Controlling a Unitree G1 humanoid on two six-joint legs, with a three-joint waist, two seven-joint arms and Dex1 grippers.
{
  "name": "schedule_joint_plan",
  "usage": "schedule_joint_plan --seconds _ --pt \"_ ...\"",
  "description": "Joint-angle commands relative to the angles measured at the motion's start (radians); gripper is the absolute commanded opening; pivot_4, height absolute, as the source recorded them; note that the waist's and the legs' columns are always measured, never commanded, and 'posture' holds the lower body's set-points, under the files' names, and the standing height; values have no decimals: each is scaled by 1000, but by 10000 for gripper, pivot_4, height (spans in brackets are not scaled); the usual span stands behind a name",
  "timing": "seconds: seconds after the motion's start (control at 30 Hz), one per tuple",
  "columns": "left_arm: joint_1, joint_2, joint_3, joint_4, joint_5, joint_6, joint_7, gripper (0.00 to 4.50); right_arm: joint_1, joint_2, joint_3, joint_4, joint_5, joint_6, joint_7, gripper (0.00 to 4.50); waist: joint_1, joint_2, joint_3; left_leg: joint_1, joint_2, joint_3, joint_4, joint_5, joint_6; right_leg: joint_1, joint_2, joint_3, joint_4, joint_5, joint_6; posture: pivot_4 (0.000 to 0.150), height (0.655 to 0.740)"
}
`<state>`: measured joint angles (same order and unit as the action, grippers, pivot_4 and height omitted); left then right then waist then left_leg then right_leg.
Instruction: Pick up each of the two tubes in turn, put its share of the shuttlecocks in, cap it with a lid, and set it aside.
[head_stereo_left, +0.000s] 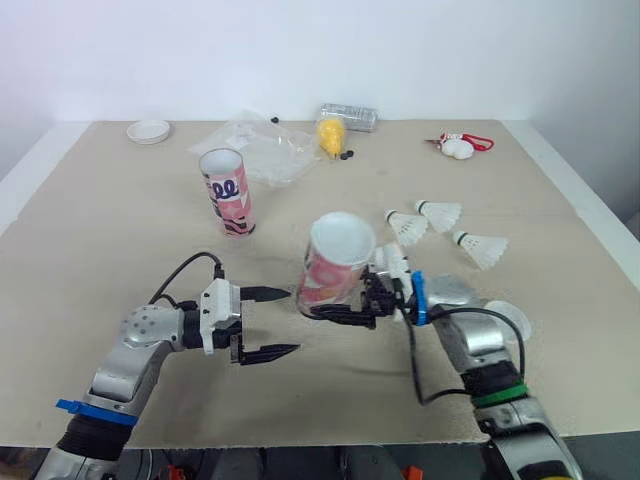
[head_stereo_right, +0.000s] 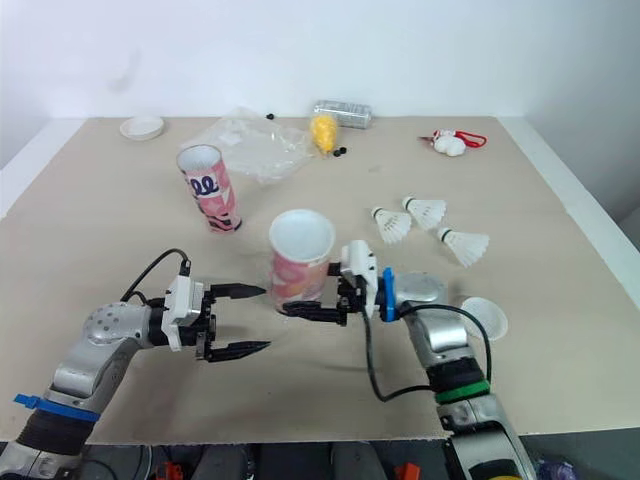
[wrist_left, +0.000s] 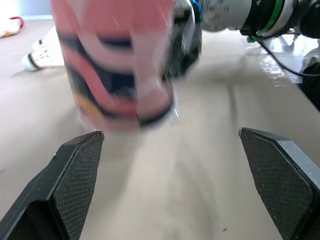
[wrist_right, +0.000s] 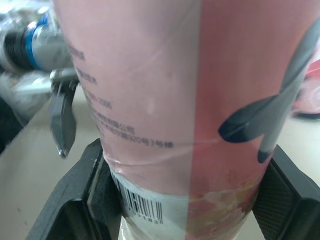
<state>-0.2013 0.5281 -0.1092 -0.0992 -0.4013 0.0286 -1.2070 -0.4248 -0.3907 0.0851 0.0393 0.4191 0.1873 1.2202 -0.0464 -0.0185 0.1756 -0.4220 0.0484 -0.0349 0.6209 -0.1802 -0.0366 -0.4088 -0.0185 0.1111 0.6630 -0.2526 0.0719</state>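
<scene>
My right gripper (head_stereo_left: 328, 302) is shut on the lower part of a pink patterned tube (head_stereo_left: 338, 258), which tilts with its open white mouth facing up. In the right wrist view the tube (wrist_right: 190, 100) sits between both fingers (wrist_right: 85, 200). My left gripper (head_stereo_left: 292, 321) stands open just left of this tube, not touching it, and the tube (wrist_left: 115, 65) lies ahead of its spread fingers (wrist_left: 75, 170). A second pink tube (head_stereo_left: 227, 190) stands upright and open further back on the left. Three shuttlecocks (head_stereo_left: 440, 213) lie on the table to the right.
A white lid (head_stereo_left: 510, 318) lies beside my right arm. Another white lid (head_stereo_left: 148, 131) sits at the far left corner. A plastic bag (head_stereo_left: 255, 145), a yellow object (head_stereo_left: 331, 135) and a red-and-white item (head_stereo_left: 458, 145) lie along the back.
</scene>
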Motion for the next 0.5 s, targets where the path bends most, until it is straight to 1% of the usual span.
schedule_joint_plan --seconds 0.03,0.13,0.23,0.3,0.5 --pt "-33 -19 -7 -49 -47 46 8 45000 56 -48 -183 -177 110 114 -174 33706 1 0 0 0 0 0 0 0 0 0 0 0 0 0 0 1500 7400" --pt "-57 -36 -7 -59 -75 92 17 45000 103 -82 -275 -217 125 139 -268 33706 0 -1 0 0 0 0 1 0 0 0 0 0 0 0 0 1500 7400" --pt "-86 -71 -14 -79 -101 154 57 45000 161 -116 -408 -195 109 109 -371 33706 0 -1 0 0 0 0 1 0 0 0 0 0 0 0 -1 1500 7400" --pt "-93 -91 -35 -91 -90 185 85 45000 189 -126 -500 -161 90 74 -455 33706 0 -1 0 0 0 0 1 0 0 0 0 0 0 1 0 1500 7400" --pt "-106 -128 -86 -101 -52 190 127 45000 253 -117 -639 -87 38 -24 -628 33706 -2 -1 0 1 -1 0 0 0 0 0 0 1 0 0 1 1500 7400"
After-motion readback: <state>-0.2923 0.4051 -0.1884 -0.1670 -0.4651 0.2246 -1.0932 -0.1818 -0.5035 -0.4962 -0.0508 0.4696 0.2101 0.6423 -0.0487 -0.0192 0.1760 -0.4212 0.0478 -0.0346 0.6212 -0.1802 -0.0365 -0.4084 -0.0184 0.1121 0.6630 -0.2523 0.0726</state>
